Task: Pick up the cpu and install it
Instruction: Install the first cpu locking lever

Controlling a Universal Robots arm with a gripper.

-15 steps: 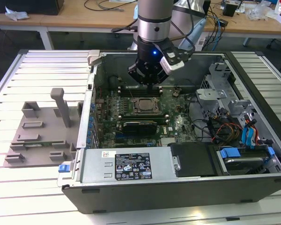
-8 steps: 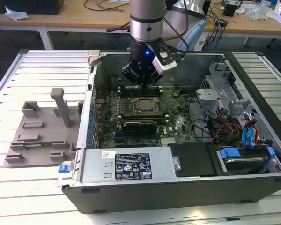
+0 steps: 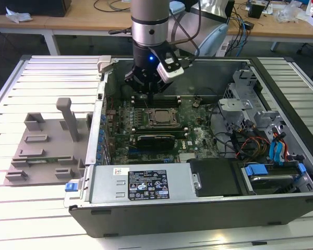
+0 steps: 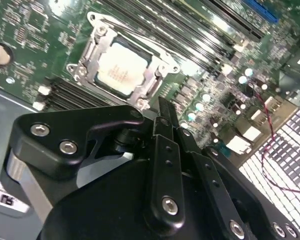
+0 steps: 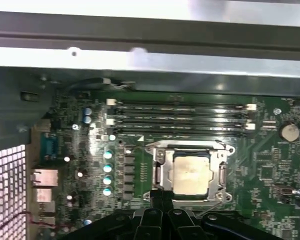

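Cpu (image 5: 191, 173) seated in socket (image 4: 85, 60) on motherboard (image 3: 195, 136), silver top showing in both wrist views. Gripper (image 4: 162, 107) clenched on nothing, hovering just above socket's edge, apart from cpu.

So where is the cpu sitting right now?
The cpu sits in the motherboard socket inside the open computer case, beside the memory slots in both wrist views, with the pincer just above it.
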